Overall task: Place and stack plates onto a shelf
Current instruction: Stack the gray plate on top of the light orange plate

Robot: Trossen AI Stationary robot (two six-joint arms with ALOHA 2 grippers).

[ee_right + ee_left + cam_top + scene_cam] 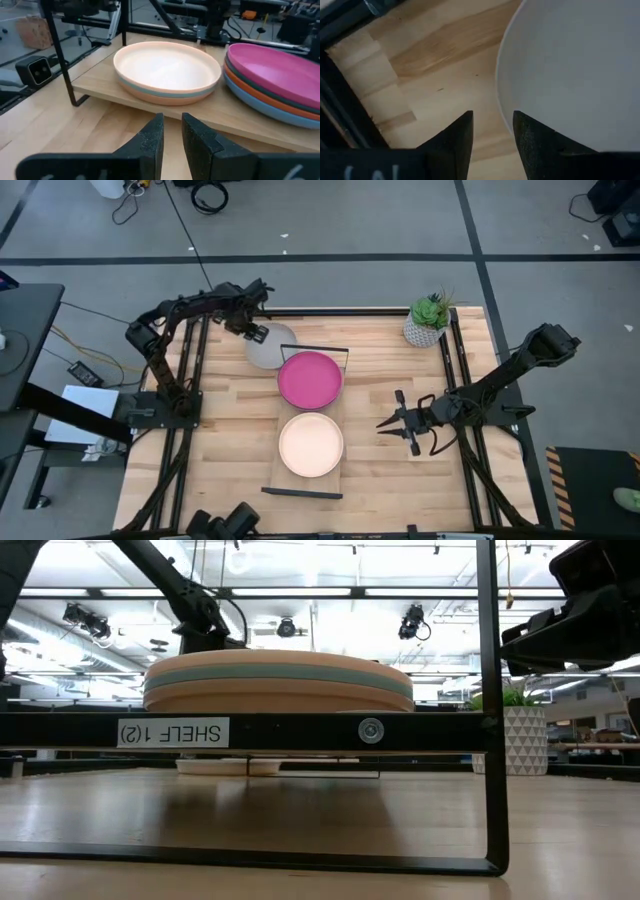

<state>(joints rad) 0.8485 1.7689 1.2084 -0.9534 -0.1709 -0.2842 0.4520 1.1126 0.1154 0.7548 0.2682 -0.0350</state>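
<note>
A grey plate (pixel 272 348) (pixel 575 65) lies flat on the tabletop, left of the shelf's far end. My left gripper (pixel 256 332) (pixel 492 132) points down over its far-left rim, open. One finger is over the plate and the other over bare wood. On the shelf (pixel 274 470) (pixel 220 107) sit two stacks. The far one has a magenta plate (pixel 310 378) (pixel 280 72) on top. The near one has a peach plate (pixel 311 444) (pixel 167 67) on top. My right gripper (pixel 398 421) (pixel 172 132) waits right of the shelf, slightly open and holding nothing.
A potted green plant (pixel 428 320) (pixel 515 735) stands at the table's far right corner. Black frame bars (pixel 192 370) run along the left and right table sides. The shelf's black end bar (pixel 300 730) stands near the front. Bare wood lies left of the shelf.
</note>
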